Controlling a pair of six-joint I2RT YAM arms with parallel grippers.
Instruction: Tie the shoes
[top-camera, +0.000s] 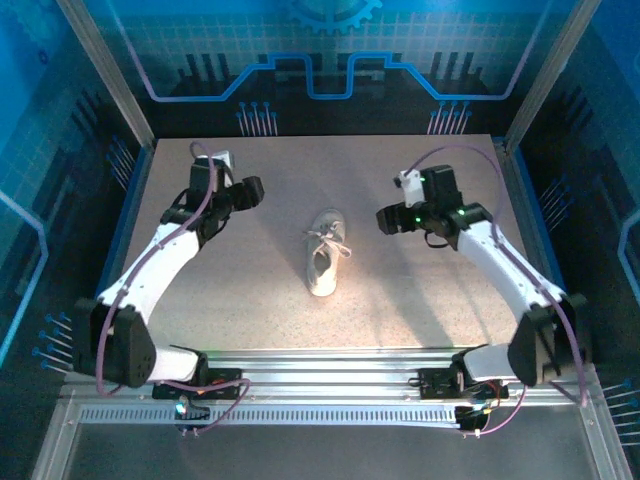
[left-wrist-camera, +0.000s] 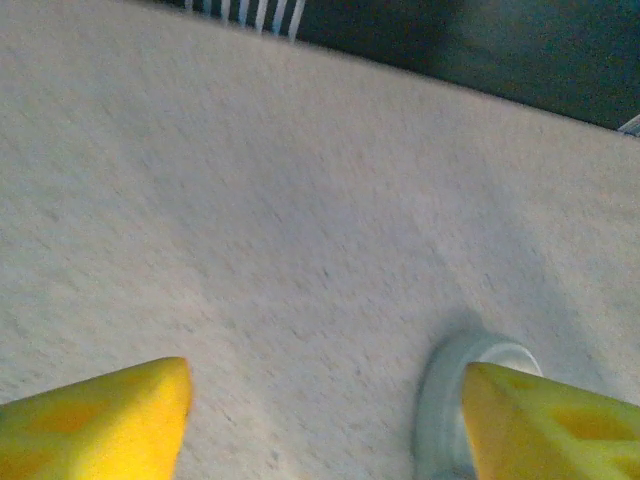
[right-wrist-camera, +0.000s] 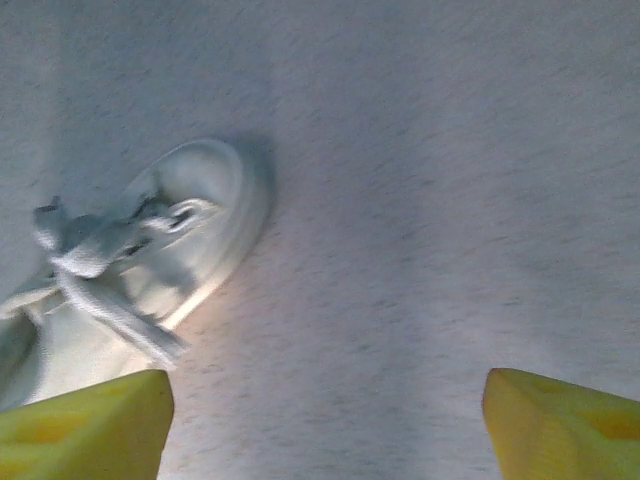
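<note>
With the sneaker (top-camera: 325, 262) centred on the tabletop (top-camera: 250, 310), its laces (right-wrist-camera: 100, 255) bunched in what looks like a bow, my left end effector (top-camera: 252, 190) at its 10 o'clock and right end effector (top-camera: 386, 218) at 2 o'clock both gape empty, so I judge only a snag-free retreat remains

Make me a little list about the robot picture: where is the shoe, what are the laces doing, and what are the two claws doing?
shoe: one white sneaker, in the middle of the table
laces: bunched on top of the sneaker; knot unclear
left gripper: open, holding nothing, to the sneaker's left
right gripper: open, holding nothing, to the sneaker's right
</note>
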